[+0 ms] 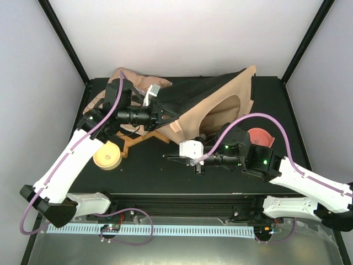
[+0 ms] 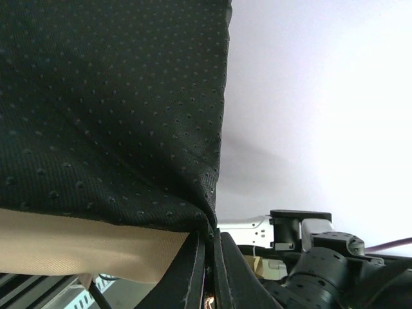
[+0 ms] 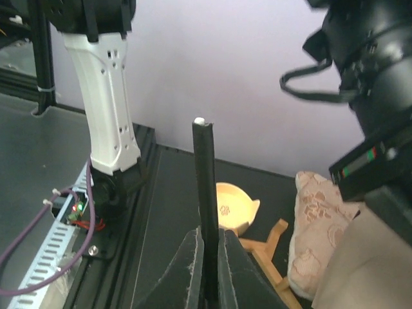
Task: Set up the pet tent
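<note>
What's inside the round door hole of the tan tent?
Only shadow and tan canvas show through the pet tent's doorway. The tan canvas covers the rest of the inside, so anything deeper is hidden.

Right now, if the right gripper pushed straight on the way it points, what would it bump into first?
Probably nothing on the table: the thin black pole that the right gripper holds would pass above the yellow bowl. Depth is unclear.

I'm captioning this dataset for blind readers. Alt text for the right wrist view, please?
The right gripper is shut on a thin black pole with a white tip. Behind it lie a yellow bowl, a wooden stand and a floral cushion.
</note>
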Controlling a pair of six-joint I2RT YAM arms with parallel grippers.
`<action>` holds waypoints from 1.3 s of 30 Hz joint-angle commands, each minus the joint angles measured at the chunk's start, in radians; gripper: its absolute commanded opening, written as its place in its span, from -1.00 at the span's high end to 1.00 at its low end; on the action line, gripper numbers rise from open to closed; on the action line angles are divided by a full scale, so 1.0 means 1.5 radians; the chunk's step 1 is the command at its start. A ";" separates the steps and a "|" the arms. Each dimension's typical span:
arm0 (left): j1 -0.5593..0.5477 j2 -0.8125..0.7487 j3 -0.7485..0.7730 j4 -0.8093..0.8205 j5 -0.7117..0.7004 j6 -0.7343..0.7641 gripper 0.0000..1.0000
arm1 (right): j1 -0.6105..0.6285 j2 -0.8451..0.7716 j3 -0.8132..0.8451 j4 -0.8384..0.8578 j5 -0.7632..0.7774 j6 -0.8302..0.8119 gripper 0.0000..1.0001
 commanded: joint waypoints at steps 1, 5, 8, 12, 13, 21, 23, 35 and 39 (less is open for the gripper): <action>0.006 -0.025 0.062 0.043 0.037 -0.017 0.97 | -0.005 0.020 -0.046 -0.168 0.078 0.004 0.97; 0.008 -0.038 0.062 0.021 0.034 -0.010 0.97 | -0.014 0.015 -0.068 -0.156 0.082 0.042 0.98; 0.010 -0.047 0.059 0.007 0.026 -0.003 0.97 | -0.038 0.014 -0.078 -0.152 0.057 0.086 0.97; 0.012 -0.061 0.031 0.006 0.022 -0.003 0.97 | -0.047 0.008 -0.096 -0.141 0.044 0.150 0.97; 0.012 -0.066 0.023 0.007 0.022 -0.005 0.97 | -0.047 0.005 -0.101 -0.135 0.048 0.168 0.97; 0.013 -0.087 -0.022 -0.003 0.015 0.010 0.97 | -0.049 0.013 -0.092 -0.138 0.088 0.302 0.97; 0.013 -0.092 -0.035 -0.002 0.013 0.015 0.97 | -0.049 0.013 -0.091 -0.129 0.094 0.326 0.97; 0.013 -0.105 -0.072 -0.012 0.022 0.043 0.95 | -0.049 0.003 -0.076 -0.047 0.100 0.412 0.97; 0.013 -0.105 -0.074 -0.013 0.020 0.051 0.95 | -0.049 0.008 -0.068 -0.046 0.111 0.424 0.97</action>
